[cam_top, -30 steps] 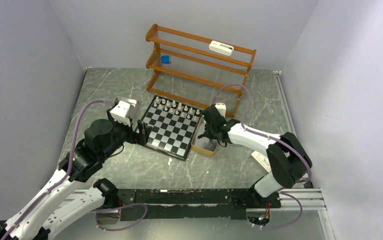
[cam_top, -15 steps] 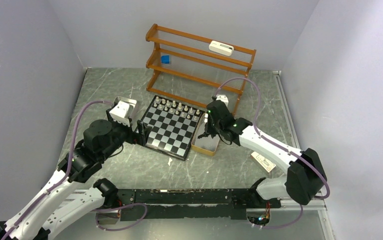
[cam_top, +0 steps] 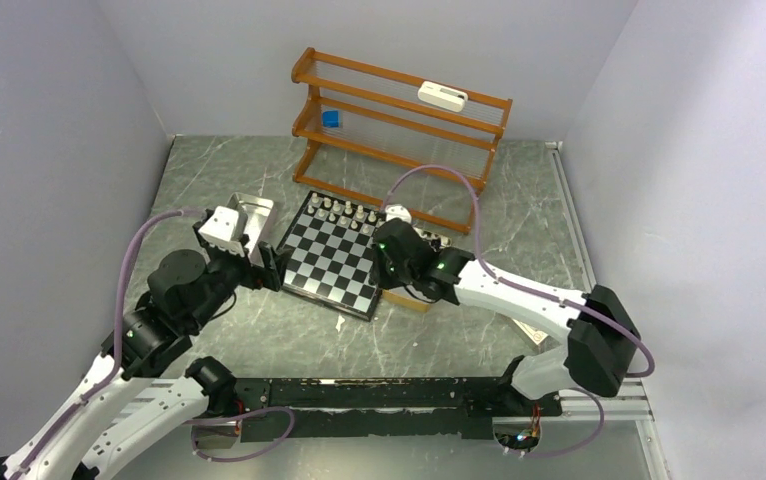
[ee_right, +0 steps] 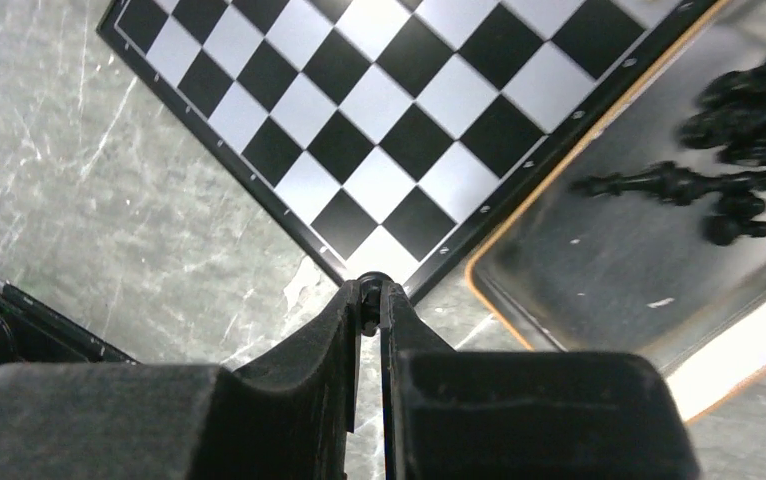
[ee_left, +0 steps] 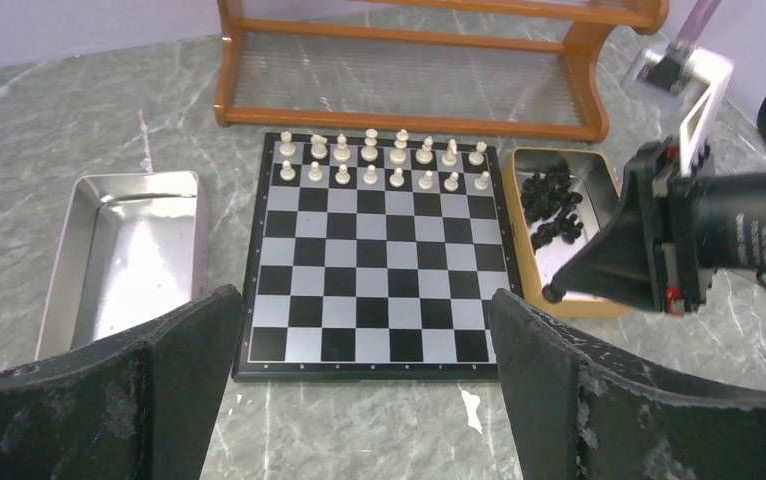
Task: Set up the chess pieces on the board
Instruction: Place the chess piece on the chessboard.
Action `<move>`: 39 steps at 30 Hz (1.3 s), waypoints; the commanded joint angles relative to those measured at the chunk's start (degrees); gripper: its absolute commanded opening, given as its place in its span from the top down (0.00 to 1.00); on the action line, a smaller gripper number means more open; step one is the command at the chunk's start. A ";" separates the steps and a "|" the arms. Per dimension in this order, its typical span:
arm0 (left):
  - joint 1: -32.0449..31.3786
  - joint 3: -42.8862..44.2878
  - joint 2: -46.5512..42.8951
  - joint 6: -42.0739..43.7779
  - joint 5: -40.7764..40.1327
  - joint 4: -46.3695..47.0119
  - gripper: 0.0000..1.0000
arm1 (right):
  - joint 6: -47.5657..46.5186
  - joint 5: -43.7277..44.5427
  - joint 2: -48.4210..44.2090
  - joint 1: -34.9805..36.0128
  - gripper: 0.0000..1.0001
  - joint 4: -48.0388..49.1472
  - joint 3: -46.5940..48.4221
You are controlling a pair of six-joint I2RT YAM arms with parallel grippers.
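On my left, the left gripper [cam_top: 270, 268] hangs just off the board's left edge with its jaws spread wide and nothing in them, and the metal tray [ee_left: 129, 250] sits beside it. The board [ee_left: 374, 270] lies flat in the middle. The white pieces [ee_left: 379, 160] stand upright in its two far rows and every other square is bare. The right gripper [ee_right: 369, 300] hangs over the near right corner, its jaws pinched nearly together on what I take for a small black piece [ee_right: 369, 291]. Only its rounded top shows, so I can't tell its axis. The bare near rows run leftward from those jaws, so the right arm is the nearer one. Rightmost, touching the board's edge, the tan-rimmed tin [ee_left: 599, 190] holds the remaining black pieces [ee_left: 551, 205], heaped and lying on their sides.
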 commanded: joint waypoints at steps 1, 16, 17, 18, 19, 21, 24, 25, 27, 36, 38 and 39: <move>-0.37 0.26 -2.99 -0.55 -5.29 -1.20 0.03 | 2.70 1.74 3.67 3.23 0.94 0.96 2.61; -0.28 -0.18 -9.41 -1.99 -11.74 -2.11 0.02 | 6.07 6.02 17.82 8.57 0.94 -1.25 9.80; -0.24 -0.18 -9.33 -1.93 -11.63 -2.11 0.02 | 6.52 6.44 18.60 8.69 0.93 -1.83 10.18; -0.26 -0.18 -9.23 -1.98 -11.58 -2.11 0.02 | 6.56 6.47 19.35 8.72 0.93 -1.92 10.39; -0.28 -0.18 -9.09 -1.93 -11.51 -2.11 0.02 | 6.60 6.45 19.76 8.82 0.93 -1.94 10.49; -0.25 -0.18 -8.85 -1.88 -11.39 -1.95 0.03 | 6.69 6.20 20.47 8.86 0.93 -1.63 10.62; -0.20 -0.18 -8.34 -1.82 -10.97 -1.90 0.02 | 6.47 6.28 21.52 9.26 0.92 -1.65 11.12; -0.20 -0.18 -8.14 -1.79 -10.97 -1.93 0.02 | 6.51 6.82 21.96 9.40 0.92 -2.07 11.42; -0.15 -0.14 -7.86 -1.78 -10.80 -2.00 0.02 | 6.63 7.52 22.62 9.52 0.92 -2.60 11.66; -0.20 -0.35 -7.66 -1.57 -10.34 -1.71 0.02 | 5.69 8.81 24.52 9.87 0.89 -1.04 11.41; -0.19 -0.44 -7.47 -1.46 -10.06 -1.62 0.02 | 5.78 8.89 24.69 9.93 0.89 -0.92 11.08; -0.20 -0.40 -7.30 -1.44 -9.90 -1.65 0.03 | 5.78 9.06 24.79 10.01 0.89 -0.99 10.98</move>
